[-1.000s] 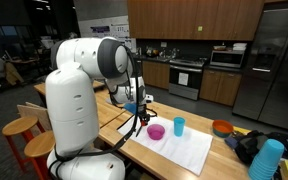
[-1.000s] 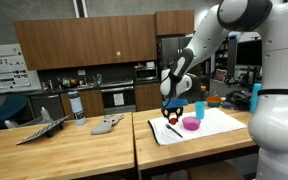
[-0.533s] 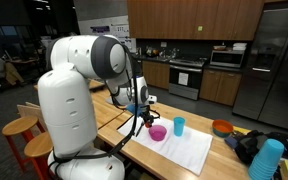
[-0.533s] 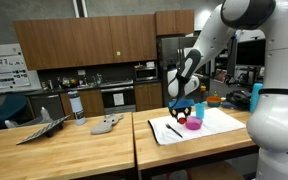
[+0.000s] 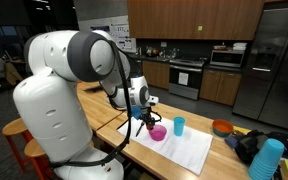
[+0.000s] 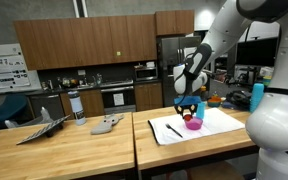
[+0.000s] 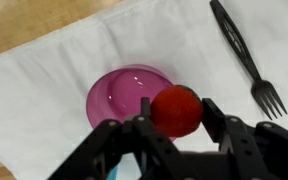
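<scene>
Partly, the red round object (image 7: 176,108) is masked: its sides are covered by the claw (image 7: 176,116) fingers, and the claw body is cut off by the lower edge of the wrist view. In exterior view 2 it is small but visible. Its surface is smooth, glossy, red. It is clamped in the claw above the edge of the pink bowl (image 7: 122,95) on a white cloth (image 7: 44,90) on the table (image 7: 24,15).
</scene>
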Controlling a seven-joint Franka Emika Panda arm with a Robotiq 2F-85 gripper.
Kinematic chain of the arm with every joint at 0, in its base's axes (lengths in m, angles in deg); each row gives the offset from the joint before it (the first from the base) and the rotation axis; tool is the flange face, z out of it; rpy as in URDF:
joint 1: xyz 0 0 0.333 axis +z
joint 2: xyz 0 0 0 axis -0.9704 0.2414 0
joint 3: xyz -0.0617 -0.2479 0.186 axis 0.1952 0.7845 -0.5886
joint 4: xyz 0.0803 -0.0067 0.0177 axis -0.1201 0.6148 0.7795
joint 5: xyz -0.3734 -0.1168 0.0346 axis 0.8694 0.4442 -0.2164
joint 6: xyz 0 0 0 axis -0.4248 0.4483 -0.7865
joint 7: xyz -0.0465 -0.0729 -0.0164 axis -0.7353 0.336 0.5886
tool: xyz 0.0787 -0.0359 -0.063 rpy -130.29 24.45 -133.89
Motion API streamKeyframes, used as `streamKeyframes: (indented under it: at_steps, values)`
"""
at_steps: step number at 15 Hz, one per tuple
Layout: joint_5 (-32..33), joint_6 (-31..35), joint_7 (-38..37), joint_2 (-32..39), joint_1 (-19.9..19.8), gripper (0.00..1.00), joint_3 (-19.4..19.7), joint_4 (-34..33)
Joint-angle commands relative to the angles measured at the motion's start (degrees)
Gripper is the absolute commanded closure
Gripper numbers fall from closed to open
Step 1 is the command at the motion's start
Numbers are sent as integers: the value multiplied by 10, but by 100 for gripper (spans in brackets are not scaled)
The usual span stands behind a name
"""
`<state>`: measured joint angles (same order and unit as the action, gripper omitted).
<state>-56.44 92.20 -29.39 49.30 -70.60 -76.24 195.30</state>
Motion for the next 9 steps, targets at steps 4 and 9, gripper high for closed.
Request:
streamKeyframes:
  at_steps: [4, 9]
  values:
    - [-11, 32, 10, -87, -63, 73, 2, 116]
    - [-32, 51, 31, -90, -101, 73, 6, 124]
